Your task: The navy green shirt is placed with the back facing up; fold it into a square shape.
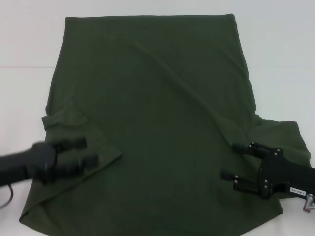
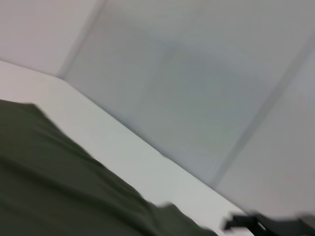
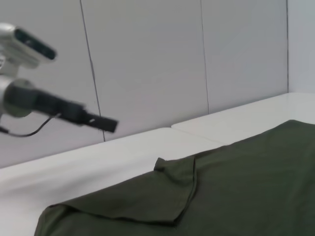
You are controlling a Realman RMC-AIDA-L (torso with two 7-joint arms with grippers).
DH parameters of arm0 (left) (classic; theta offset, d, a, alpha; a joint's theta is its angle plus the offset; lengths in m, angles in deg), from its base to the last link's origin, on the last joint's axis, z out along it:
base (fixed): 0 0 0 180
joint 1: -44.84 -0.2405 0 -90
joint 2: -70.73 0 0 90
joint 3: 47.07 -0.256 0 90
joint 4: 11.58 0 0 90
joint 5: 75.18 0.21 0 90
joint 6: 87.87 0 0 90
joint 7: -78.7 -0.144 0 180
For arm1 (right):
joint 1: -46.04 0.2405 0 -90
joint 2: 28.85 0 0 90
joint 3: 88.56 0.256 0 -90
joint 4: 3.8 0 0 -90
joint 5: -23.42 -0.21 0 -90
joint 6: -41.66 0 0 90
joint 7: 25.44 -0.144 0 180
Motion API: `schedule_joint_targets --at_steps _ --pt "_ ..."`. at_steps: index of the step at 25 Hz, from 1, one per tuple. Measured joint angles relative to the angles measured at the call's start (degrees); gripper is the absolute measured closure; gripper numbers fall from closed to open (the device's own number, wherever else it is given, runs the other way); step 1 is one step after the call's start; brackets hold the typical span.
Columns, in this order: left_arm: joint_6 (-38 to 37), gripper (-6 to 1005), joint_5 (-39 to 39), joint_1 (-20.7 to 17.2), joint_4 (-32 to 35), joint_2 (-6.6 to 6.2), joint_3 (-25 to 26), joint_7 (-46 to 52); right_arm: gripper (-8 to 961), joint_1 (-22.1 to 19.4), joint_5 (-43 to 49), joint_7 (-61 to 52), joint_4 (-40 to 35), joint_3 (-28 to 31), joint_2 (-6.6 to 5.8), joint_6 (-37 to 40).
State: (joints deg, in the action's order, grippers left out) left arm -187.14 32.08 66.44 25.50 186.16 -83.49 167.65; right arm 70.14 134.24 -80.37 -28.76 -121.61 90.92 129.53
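The navy green shirt [image 1: 157,113] lies spread on the white table, plain side up, its hem at the far edge. Its left sleeve [image 1: 81,142] is folded inward over the body, seen as a flap [image 3: 172,196] in the right wrist view. My left gripper [image 1: 82,152] hovers open above that folded sleeve with nothing between its fingers; the arm [image 3: 64,110] shows well above the cloth. My right gripper [image 1: 234,160] is open over the shirt's right side, just inside the spread right sleeve [image 1: 285,140]. The shirt [image 2: 59,187] also fills the left wrist view's lower part.
The white table [image 1: 24,39] surrounds the shirt on the left, far and right sides. Pale wall panels [image 3: 147,64] stand behind the table. The right gripper [image 2: 266,223] shows far off in the left wrist view.
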Motion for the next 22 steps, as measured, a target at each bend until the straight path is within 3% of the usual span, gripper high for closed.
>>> schedule_joint_targets --at_steps 3,7,14,19,22 --pt "-3.03 120 5.3 -0.18 0.18 0.08 -0.25 -3.16 131 -0.86 0.0 0.0 0.0 0.3 0.0 0.49" --pt "-1.52 122 10.67 0.22 0.33 0.82 -0.45 -5.17 129 -1.78 0.0 0.13 0.0 0.32 0.02 0.75" --pt "0.56 122 11.97 -0.32 1.33 0.93 0.16 -8.38 130 -2.68 0.0 -1.73 -1.24 0.59 -0.13 1.66" --pt "0.02 122 12.12 -0.81 2.93 0.89 0.16 -10.47 131 -3.46 0.67 -20.66 -11.32 0.68 -0.3 8.22" --pt "-0.1 122 12.14 -0.87 3.29 0.91 0.1 -11.52 131 -3.64 1.76 -38.66 -20.26 0.72 -1.39 11.49"
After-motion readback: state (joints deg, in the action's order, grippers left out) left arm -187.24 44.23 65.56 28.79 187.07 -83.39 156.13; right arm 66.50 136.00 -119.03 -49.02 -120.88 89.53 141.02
